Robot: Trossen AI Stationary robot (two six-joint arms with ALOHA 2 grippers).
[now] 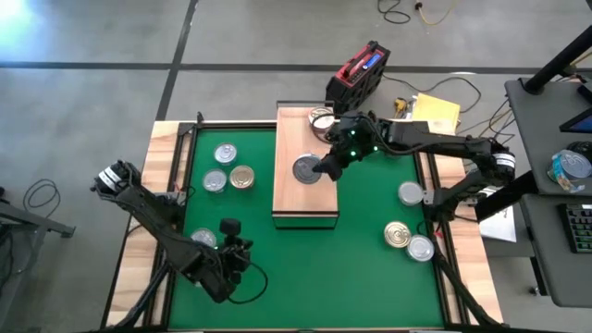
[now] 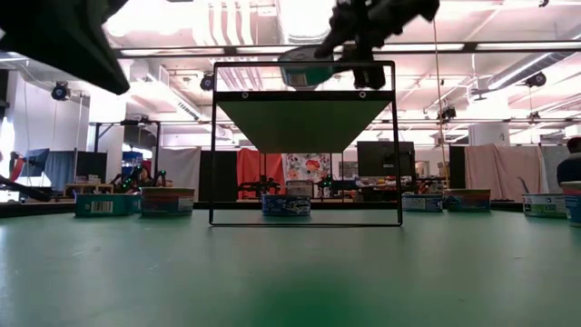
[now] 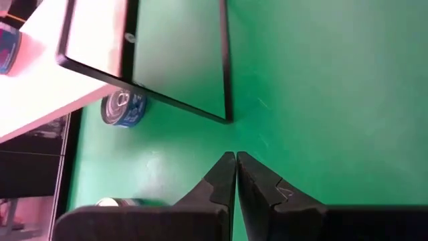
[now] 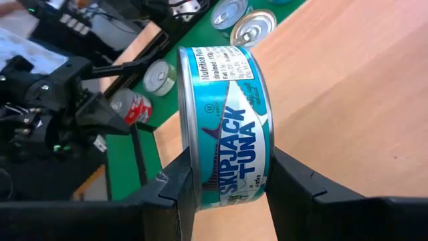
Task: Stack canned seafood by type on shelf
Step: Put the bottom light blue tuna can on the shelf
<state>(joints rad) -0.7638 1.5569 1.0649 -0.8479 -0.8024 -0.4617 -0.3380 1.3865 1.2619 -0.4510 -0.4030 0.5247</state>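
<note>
So the right gripper (image 4: 224,191) is clamped on a skipjack tuna can (image 4: 224,124) over the shelf (image 1: 294,199). Next move looks like lowering it flat onto the board, then letting go. Left gripper (image 3: 235,175) is closed, parked over the green mat (image 3: 321,87).

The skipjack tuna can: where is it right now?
The skipjack tuna can is clamped in the right gripper over the middle of the shelf; another can sits at the shelf's far end.

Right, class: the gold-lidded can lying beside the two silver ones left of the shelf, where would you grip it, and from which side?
Grip the gold-lidded can across its curved side wall, coming straight down from above. It lies flat, lid up, and low. Close the fingers along the line that avoids the two silver-lidded cans beside it.
</note>
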